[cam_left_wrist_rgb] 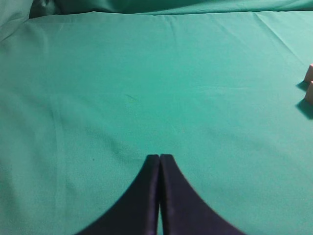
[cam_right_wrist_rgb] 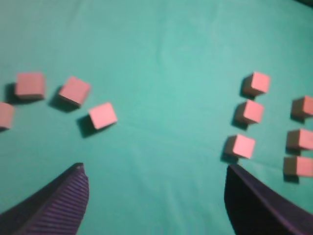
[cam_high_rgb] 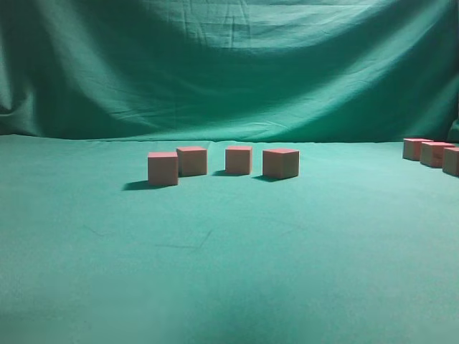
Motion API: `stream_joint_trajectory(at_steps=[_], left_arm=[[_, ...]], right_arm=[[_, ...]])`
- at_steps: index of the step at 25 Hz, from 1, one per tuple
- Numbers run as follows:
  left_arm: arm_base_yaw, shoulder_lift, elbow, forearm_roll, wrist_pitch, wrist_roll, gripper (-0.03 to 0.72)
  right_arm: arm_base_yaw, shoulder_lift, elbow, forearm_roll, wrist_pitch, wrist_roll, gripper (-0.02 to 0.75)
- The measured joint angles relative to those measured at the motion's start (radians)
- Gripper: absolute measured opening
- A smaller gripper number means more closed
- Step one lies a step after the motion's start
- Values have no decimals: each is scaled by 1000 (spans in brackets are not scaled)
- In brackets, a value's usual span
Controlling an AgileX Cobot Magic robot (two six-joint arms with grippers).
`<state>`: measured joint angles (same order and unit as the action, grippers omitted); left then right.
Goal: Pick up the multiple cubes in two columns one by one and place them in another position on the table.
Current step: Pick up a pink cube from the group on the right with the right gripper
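A: Where are your cubes (cam_high_rgb: 222,163) sitting?

B: In the exterior view you have four in a loose row across the middle of the surface (cam_high_rgb: 215,272), all flat on the green cloth with their reddish tops up. The leftmost one (cam_high_rgb: 163,168) sits a bit nearer the camera, just beside the second. The rightmost (cam_high_rgb: 280,163) is turned so one corner edge faces you. More cubes (cam_high_rgb: 432,153) crowd the far right edge, partly cut off.

A: Any long axis to line up on?

B: None you can pick out; they look as wide as they are tall. Only the turn of each differs. From the right wrist view, the left group (cam_right_wrist_rgb: 73,98) lies in a curved line, each block rotated a little differently. The right group (cam_right_wrist_rgb: 274,125) stands in two columns, three per column, fairly square to one another.

A: And your jaws?

B: Your right gripper (cam_right_wrist_rgb: 154,196) hangs above the cloth between the two groups, jaws wide apart with nothing between them. Your left gripper (cam_left_wrist_rgb: 160,159) has its jaws pressed together over bare cloth, with two cubes (cam_left_wrist_rgb: 309,83) just showing at the right edge of that view.
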<state>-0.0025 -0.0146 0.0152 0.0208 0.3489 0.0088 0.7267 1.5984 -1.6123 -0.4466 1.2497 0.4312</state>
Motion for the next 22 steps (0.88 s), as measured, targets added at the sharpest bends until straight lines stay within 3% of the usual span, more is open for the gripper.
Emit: stream_joint_trajectory(at_steps=[6, 12, 16, 22], left_arm=[[0, 0, 0, 0, 0, 0, 0], [0, 0, 0, 0, 0, 0, 0], [0, 0, 0, 0, 0, 0, 0], [0, 0, 0, 0, 0, 0, 0]], right_arm=[[-232, -9, 174, 68, -6, -23, 527], [-433, -9, 272, 233, -11, -289, 527], [-516, -9, 304, 356, -49, -455, 527], [-598, 3, 313, 390, -158, -384, 527]])
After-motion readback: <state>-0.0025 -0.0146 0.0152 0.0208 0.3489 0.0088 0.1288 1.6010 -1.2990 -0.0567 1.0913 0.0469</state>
